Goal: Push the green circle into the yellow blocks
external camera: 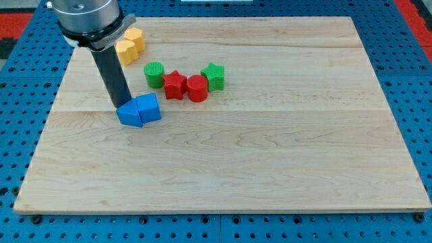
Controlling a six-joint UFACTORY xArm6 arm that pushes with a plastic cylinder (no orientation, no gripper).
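Observation:
The green circle (154, 73) stands on the wooden board at the upper left of the view. Two yellow blocks (129, 45) sit touching each other up and to the left of it, with a gap between them and the circle. My tip (121, 106) rests on the board below the yellow blocks, left of and below the green circle, touching the left edge of the blue blocks (140, 110). The dark rod partly hides the lower yellow block.
A red star (175, 85), a red circle (197, 88) and a green star (213, 75) sit in a row right of the green circle. Two blue blocks lie side by side below it. The board's (270, 148) left edge is close.

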